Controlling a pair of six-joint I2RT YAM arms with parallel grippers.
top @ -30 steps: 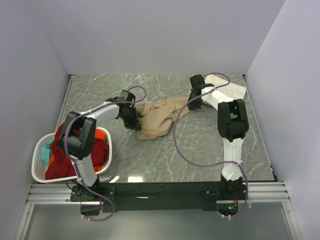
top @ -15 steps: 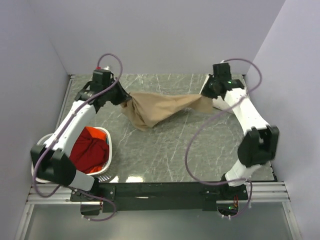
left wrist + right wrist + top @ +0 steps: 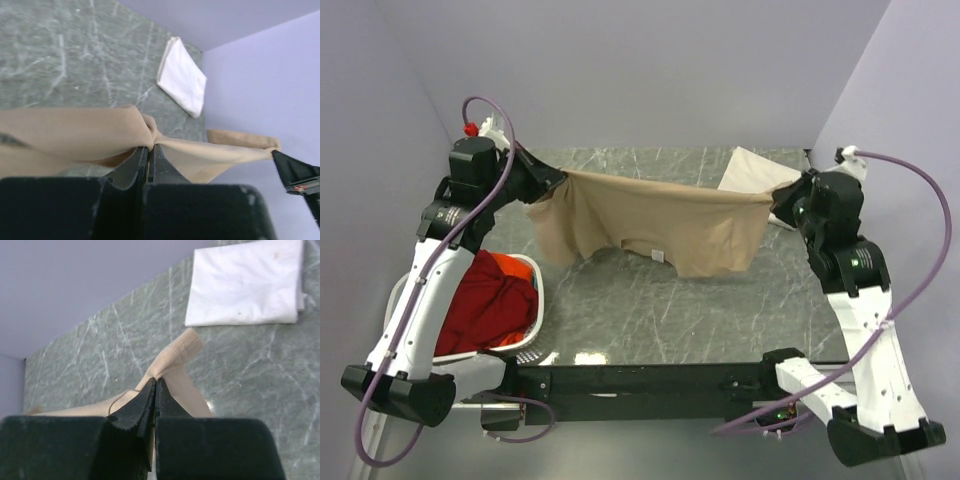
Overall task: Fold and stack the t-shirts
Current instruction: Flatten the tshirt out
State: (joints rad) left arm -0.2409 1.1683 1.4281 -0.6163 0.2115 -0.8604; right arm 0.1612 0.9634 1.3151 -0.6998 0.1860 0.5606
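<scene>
Pinching tan t-shirt [image 3: 660,225] aloft — left gripper [image 3: 148,147], right gripper [image 3: 155,382], both clamped tight.

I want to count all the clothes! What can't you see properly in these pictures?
- Top view: the white plastic laundry basket is partly covered by the left arm, and red cloth hides anything beneath.
- Top view: the stretched tan cloth t-shirt and right gripper hide a corner of the folded white cloth t-shirt.
- Left wrist view: the left gripper blocks the picture's bottom.
</scene>
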